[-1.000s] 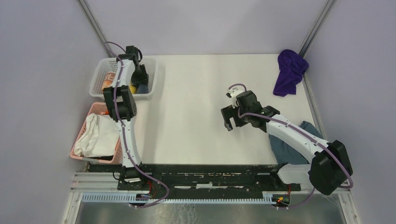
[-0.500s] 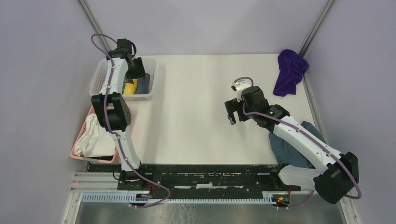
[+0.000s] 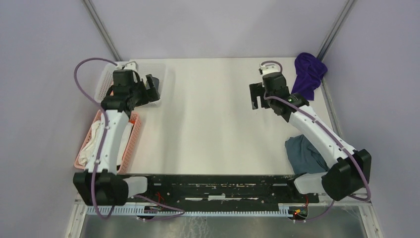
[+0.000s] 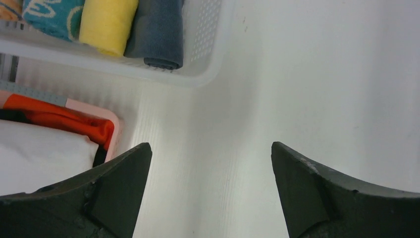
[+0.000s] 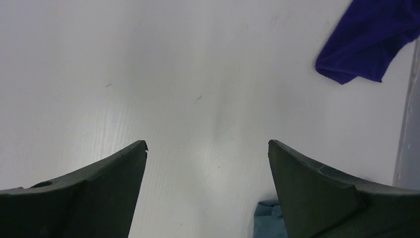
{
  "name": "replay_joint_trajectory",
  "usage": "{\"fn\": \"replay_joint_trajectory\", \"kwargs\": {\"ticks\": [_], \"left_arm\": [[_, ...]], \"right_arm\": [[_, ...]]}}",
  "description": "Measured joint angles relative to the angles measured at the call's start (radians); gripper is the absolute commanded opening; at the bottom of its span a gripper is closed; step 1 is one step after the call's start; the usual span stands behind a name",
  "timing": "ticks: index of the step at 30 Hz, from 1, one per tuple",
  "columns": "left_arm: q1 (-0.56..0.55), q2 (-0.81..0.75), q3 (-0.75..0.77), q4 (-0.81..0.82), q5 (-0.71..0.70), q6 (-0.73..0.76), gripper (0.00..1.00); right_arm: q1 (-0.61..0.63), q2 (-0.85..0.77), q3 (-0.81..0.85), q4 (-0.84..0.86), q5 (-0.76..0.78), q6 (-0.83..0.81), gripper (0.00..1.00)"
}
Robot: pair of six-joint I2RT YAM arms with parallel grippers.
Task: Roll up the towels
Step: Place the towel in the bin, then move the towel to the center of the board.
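**Both claws wide open and empty above the table, loose towels along the right edge**

The left gripper [image 3: 154, 90] hangs over the inner, near corner of the white basket [image 3: 105, 79] at the table's far left. Its jaws are spread wide with nothing between them. In the left wrist view the two dark fingertips [image 4: 124, 183] frame bare white table [image 4: 297, 74] just past the basket's rim. Four rolls lie side by side inside that basket: a dark grey roll [image 4: 158, 34] nearest the corner, a yellow roll [image 4: 106, 25] touching it, and a teal patterned roll [image 4: 52, 17] and an orange one beyond. Just beside the white basket, toward the near edge, stands the pink basket [image 3: 134, 134]. It holds a white cloth [image 3: 91, 148] and a fold of orange cloth [image 4: 59, 119].

A wide stretch of white tabletop separates the two arms. The right gripper [image 3: 254, 96] is raised over the far right part of the table, jaws equally wide apart and holding nothing. Its wrist camera looks down on plain table between the fingertips [image 5: 114, 183].

The purple towel [image 3: 307, 74] lies crumpled in the far right corner, against the table's right edge and near the frame post. It sits just beyond the right gripper and is not touching it. The blue-grey towel [image 3: 303, 152] lies bunched at the near right edge, partly under the right arm and close to its base. A grey rail [image 5: 407, 124] runs along the table's right side, between the two loose towels in the right wrist view.
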Motion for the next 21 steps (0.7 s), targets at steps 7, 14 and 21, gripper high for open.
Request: {"fn": "replay_joint_trajectory", "kwargs": {"ticks": [7, 14, 21], "left_arm": [[-0.063, -0.296, -0.246, 0.163, -0.011, -0.035, 1.0], [-0.19, -0.367, -0.398, 0.254, -0.101, -0.034, 1.0], [-0.22, -0.359, -0.41, 0.275, -0.158, -0.034, 1.0]], "right_arm": [[-0.257, 0.2, 0.057, 0.045, -0.037, 0.062, 0.96], [-0.468, 0.46, 0.212, 0.085, -0.061, 0.133, 0.86], [-0.593, 0.712, 0.387, 0.115, -0.069, 0.207, 0.69]]}}
